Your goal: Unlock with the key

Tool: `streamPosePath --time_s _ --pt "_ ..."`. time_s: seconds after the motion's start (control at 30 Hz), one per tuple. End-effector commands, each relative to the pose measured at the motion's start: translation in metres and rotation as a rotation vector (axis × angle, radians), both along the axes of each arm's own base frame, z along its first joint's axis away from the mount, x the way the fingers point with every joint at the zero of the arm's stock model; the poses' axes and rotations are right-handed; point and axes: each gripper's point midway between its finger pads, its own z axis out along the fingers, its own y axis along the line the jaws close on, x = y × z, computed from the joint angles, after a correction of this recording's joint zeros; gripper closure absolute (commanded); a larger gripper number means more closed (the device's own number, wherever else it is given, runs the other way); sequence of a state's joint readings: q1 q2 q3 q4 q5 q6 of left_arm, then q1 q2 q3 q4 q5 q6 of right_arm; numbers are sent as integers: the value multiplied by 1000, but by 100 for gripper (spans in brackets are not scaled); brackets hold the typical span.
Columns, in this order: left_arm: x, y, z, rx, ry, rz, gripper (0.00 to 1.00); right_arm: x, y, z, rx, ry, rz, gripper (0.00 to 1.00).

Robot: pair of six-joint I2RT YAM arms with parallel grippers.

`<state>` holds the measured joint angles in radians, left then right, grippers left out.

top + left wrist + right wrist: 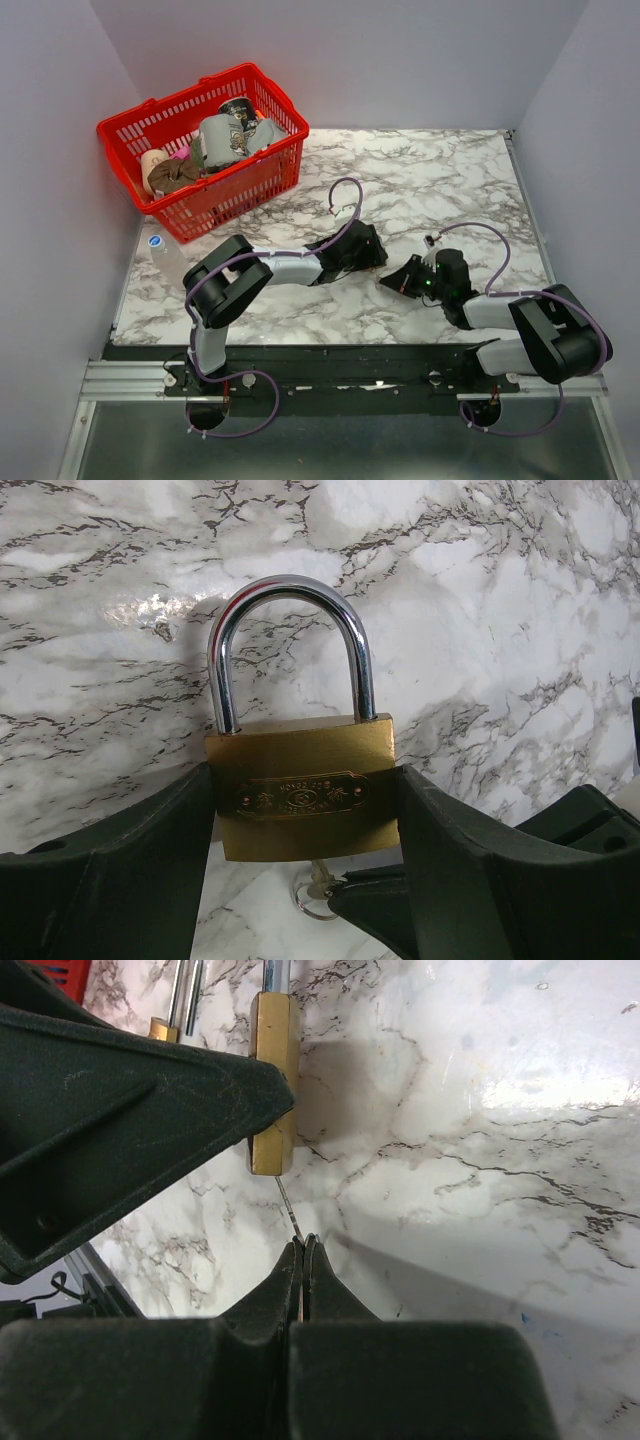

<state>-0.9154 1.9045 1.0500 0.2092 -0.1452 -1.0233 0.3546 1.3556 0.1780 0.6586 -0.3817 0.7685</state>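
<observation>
A brass padlock (300, 800) with a silver shackle (290, 590) is held up off the marble table (500, 630). My left gripper (305, 792) is shut on it, one finger pressed against each side of the body. The key (320, 885) juts out of the padlock's underside, with a small ring hanging from it. My right gripper (302, 1244) is shut on the key, whose thin blade (287, 1205) runs up into the padlock's end (266, 1155). In the top view the left gripper (365, 246) and the right gripper (400, 280) meet at mid-table, and the padlock is hidden between them.
A red basket (262, 190) full of household items sits at the back left. A clear bottle with a blue cap (163, 250) stands at the table's left edge. Another brass piece with silver rods (160, 1028) shows beyond the left finger (120, 1110).
</observation>
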Motion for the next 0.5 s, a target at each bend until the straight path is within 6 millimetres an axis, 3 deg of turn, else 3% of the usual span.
streamPosePath --time_s 0.0,0.47 --pt "-19 13 -28 55 89 -5 100 14 -5 8 -8 -68 -59 99" --pt "-28 15 -34 56 88 35 100 31 0 22 36 -94 -90 99"
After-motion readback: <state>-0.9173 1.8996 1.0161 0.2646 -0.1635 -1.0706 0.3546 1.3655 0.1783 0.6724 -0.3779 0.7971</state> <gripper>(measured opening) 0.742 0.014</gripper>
